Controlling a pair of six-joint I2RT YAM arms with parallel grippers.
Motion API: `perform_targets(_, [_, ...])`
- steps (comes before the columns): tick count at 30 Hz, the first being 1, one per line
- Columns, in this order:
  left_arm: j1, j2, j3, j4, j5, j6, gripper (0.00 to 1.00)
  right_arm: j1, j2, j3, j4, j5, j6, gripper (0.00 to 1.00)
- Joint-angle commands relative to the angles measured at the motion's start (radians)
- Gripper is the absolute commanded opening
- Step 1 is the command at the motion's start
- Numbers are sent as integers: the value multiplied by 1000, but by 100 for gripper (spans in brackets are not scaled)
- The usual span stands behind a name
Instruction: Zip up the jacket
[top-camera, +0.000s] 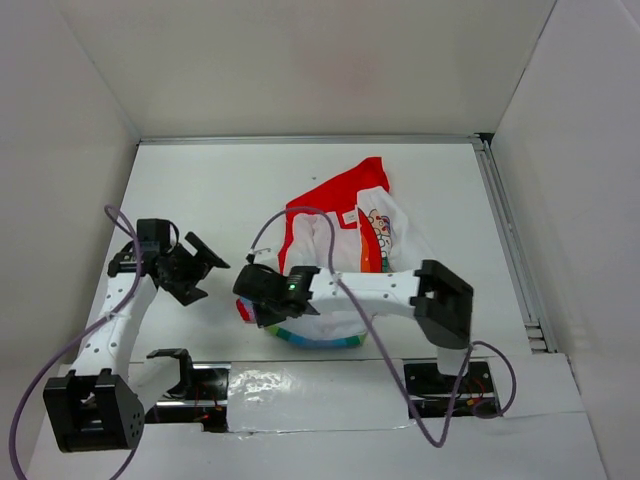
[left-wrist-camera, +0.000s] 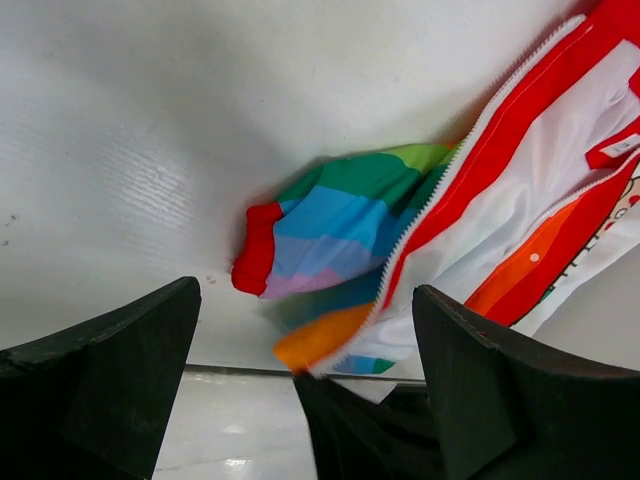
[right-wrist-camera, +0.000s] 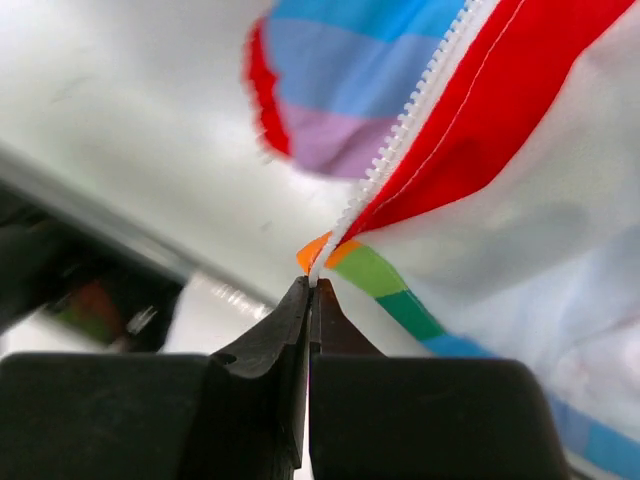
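The small white jacket (top-camera: 380, 235) with red hood and rainbow hem lies open on the white table, right of centre. My right gripper (top-camera: 252, 300) is shut on the bottom end of its white zipper tape (right-wrist-camera: 400, 140), beside the red trim, and lifts that corner off the table. In the right wrist view the pinched tape end (right-wrist-camera: 316, 268) sits between the closed jaws. My left gripper (top-camera: 205, 268) is open and empty, just left of the jacket. In the left wrist view the rainbow sleeve with red cuff (left-wrist-camera: 258, 250) and the zipper edge (left-wrist-camera: 440, 180) lie ahead of its fingers (left-wrist-camera: 480, 380).
The table has a metal rail along its right edge (top-camera: 510, 240) and white walls at the back and sides. Purple cables loop over both arms. The arm bases (top-camera: 440, 380) sit at the near edge on a taped strip.
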Motion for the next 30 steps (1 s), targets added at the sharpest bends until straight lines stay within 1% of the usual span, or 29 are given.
perform_targets(1, [-60, 2, 30, -26, -52, -25, 99, -40, -235, -86, 119, -110, -32, 0])
perform_targets(2, [-84, 0, 30, -24, -58, -32, 99, -62, -281, -126, 180, -139, -25, 0])
perform_targets(3, [-116, 0, 31, -20, -63, -43, 99, -82, -327, -221, 215, -171, -15, 0])
perform_targets(4, [-136, 2, 31, -15, -67, -49, 99, -134, -380, -269, 241, -217, -3, 0])
perform_targets(5, [-172, 12, 33, -7, -66, -57, 99, -161, -485, -323, 289, -219, 27, 0])
perform_targets(6, [-189, 18, 33, 3, -63, -57, 99, -185, -542, -419, 304, -243, 46, 0])
perform_targets(7, [-202, 41, 34, 19, -54, -61, 99, -230, -654, -462, 301, -227, 78, 0])
perform_targets(8, [-236, 55, 43, 22, -60, -77, 99, -252, -714, -508, 294, -190, 87, 0])
perform_targets(9, [-256, 71, 49, 29, -64, -81, 99, -271, -768, -588, 269, -161, 106, 0])
perform_targets(10, [-281, 86, 60, 29, -69, -91, 99, -319, -823, -626, 215, -121, 124, 0])
perform_targets(11, [-326, 124, 79, 26, -92, -112, 99, -350, -927, -669, 191, -113, 164, 0])
perform_targets(12, [-348, 146, 91, 25, -101, -120, 99, -381, -975, -758, 161, -103, 201, 0])
perform_targets(13, [-392, 187, 103, 22, -112, -133, 99, -445, -1025, -804, 125, -96, 225, 0])
perform_targets(14, [-416, 209, 129, 20, -127, -140, 99, -476, -1116, -894, 110, -102, 248, 0])
perform_targets(15, [-436, 230, 143, 19, -130, -141, 99, -507, -1151, -936, 91, -107, 303, 2])
perform_targets(17, [-489, 288, 180, 19, -149, -150, 99, -580, -1225, -1025, 36, -98, 344, 5])
perform_targets(18, [-503, 304, 191, 19, -152, -152, 99, -605, -1239, -1045, 9, -93, 385, 7])
perform_targets(19, [-528, 339, 210, 17, -159, -155, 99, -648, -1245, -1064, -29, -89, 390, 9])
perform_targets(22, [-569, 394, 243, 6, -170, -163, 99, -685, -1224, -1069, -83, -73, 405, 12])
perform_targets(25, [-592, 433, 260, 3, -184, -163, 99, -680, -1160, -1059, -73, -73, 375, 15])
perform_targets(27, [-601, 445, 257, 20, -189, -155, 99, -628, -1124, -1029, -41, -63, 341, 28])
perform_targets(28, [-606, 462, 254, 26, -190, -146, 99, -607, -1120, -985, -38, -58, 298, 34])
perform_targets(29, [-606, 466, 252, 34, -192, -141, 99, -584, -1116, -960, -38, -49, 278, 58])
perform_targets(30, [-606, 485, 249, 40, -190, -128, 99, -537, -1113, -931, -47, -29, 234, 68])
